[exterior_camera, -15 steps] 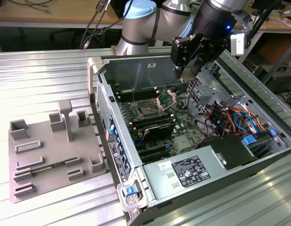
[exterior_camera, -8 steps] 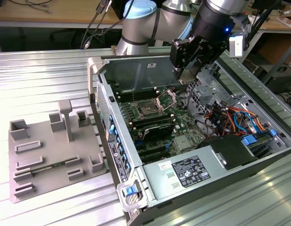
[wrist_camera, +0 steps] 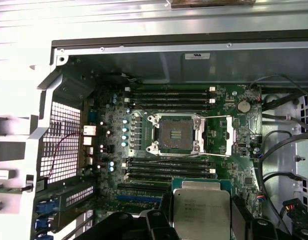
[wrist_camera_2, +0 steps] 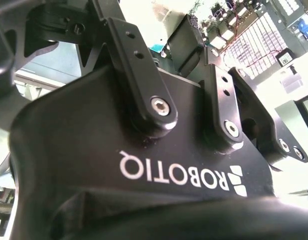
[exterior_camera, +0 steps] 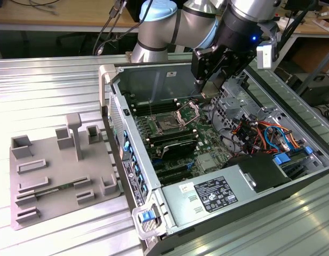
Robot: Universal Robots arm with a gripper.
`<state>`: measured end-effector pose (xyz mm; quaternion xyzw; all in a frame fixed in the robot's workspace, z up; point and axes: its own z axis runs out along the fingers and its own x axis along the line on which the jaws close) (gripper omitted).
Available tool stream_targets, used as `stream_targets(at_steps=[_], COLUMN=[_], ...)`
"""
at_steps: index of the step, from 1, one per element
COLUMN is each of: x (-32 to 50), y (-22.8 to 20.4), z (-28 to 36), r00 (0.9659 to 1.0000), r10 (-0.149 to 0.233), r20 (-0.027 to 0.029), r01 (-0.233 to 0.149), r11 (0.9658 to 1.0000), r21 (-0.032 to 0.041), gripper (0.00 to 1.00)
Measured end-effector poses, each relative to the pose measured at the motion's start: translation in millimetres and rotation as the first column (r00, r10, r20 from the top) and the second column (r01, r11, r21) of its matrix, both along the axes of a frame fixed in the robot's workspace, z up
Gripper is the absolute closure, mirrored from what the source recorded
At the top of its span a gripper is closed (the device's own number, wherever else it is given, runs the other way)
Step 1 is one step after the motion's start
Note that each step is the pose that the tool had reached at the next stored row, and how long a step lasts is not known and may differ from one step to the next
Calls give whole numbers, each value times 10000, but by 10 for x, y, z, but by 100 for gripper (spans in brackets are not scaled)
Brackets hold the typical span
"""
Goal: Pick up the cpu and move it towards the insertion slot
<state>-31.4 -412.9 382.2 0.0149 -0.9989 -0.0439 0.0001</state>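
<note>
The cpu [wrist_camera: 201, 207], a pale silvery square chip, sits between the two black fingers [wrist_camera: 242, 214] of my gripper [wrist_camera: 202, 222], which is shut on its edges. In the exterior view the gripper [exterior_camera: 209, 85] hangs inside the open computer case, holding the cpu [exterior_camera: 210, 92] above the motherboard's far side. The insertion slot [wrist_camera: 174, 136] is a dark square socket in a steel frame, with its hinged bracket [wrist_camera: 217, 135] swung open beside it. In the exterior view the insertion slot [exterior_camera: 167, 125] lies a little to the left of and below the gripper. The second wrist view shows the gripper's black housing [wrist_camera_2: 144, 160] up close.
Long black memory slots [wrist_camera: 171, 95] run on both sides of the socket. A grey plastic tray [exterior_camera: 57, 170] with raised blocks lies on the metal table at the exterior view's left. The power supply [exterior_camera: 217, 194], coloured cables [exterior_camera: 260, 133] and the case walls [exterior_camera: 113, 101] hem in the motherboard.
</note>
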Motion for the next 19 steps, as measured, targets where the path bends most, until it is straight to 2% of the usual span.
stream_targets(at_steps=[19], x=[0], y=[0], z=[-53], r00=[10000], r10=[0], r20=[0], r01=[0], r11=[10000], r21=[0], gripper=[45])
